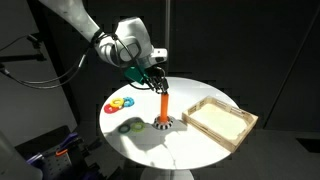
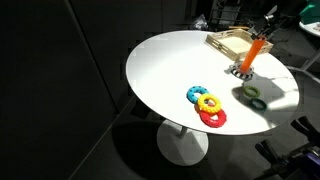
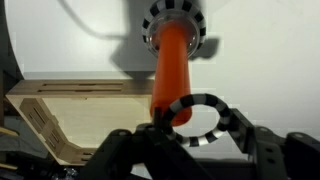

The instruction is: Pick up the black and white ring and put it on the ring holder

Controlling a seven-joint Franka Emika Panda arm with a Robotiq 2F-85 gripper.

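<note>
The black and white ring point(image 3: 203, 99) is held flat between the fingers of my gripper point(image 3: 197, 128), which is shut on it. The ring holder, an upright orange peg point(image 3: 171, 65), stands on a round black-and-white base point(image 3: 176, 22) directly below. The peg's top lies against the ring's left edge, beside the hole. In both exterior views the gripper point(image 1: 155, 78) point(image 2: 270, 22) hovers just above the peg point(image 1: 163, 106) point(image 2: 256, 52). The ring is too small to make out there.
A shallow wooden tray point(image 1: 222, 124) point(image 2: 230, 42) point(image 3: 55, 110) lies close beside the peg. A green ring point(image 1: 130, 126) point(image 2: 253, 92) and a dark ring point(image 2: 261, 104) lie near the base. A pile of coloured rings point(image 1: 120, 104) point(image 2: 207, 106) lies on the round white table point(image 1: 190, 150).
</note>
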